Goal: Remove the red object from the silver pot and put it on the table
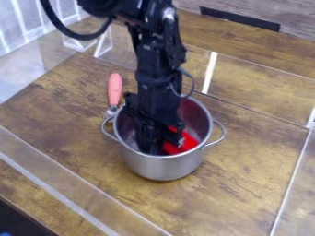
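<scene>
The red object (182, 143) sits down inside the silver pot (187, 167), with only a red sliver peeking out on the right. The claw (157, 140) is parked right on top of it and closed. Can't tell if it's actually pinching the block. The arm (154, 64) covers most of it, so its long axis is anyone's guess. A salmon-handled utensil (116, 88) lies just beside the pot's left rim on the desk (246, 194), with clear panels (43, 60) further out.
</scene>
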Tool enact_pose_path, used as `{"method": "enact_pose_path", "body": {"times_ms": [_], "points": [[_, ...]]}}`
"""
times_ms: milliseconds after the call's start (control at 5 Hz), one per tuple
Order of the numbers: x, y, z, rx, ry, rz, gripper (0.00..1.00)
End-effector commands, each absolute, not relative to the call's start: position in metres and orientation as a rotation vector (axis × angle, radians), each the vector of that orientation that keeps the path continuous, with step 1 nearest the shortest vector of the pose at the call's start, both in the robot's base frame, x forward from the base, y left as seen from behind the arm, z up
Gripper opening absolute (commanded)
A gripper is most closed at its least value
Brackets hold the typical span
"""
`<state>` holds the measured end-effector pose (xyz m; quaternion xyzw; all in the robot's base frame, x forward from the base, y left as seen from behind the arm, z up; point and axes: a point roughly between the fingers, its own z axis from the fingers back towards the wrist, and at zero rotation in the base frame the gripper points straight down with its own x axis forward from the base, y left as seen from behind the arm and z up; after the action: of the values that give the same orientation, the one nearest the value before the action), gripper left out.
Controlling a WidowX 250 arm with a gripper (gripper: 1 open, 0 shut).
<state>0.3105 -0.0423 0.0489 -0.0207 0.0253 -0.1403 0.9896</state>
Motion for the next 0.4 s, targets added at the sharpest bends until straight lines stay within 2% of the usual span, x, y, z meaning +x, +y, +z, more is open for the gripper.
{"method": "enact_pose_path", "body": {"times_ms": [0, 200], "points": [[0.319, -0.055, 0.09, -0.046, -0.056, -0.253, 0.0], [0.325, -0.056, 0.117, -0.05, -0.073, -0.289, 1.0]]}}
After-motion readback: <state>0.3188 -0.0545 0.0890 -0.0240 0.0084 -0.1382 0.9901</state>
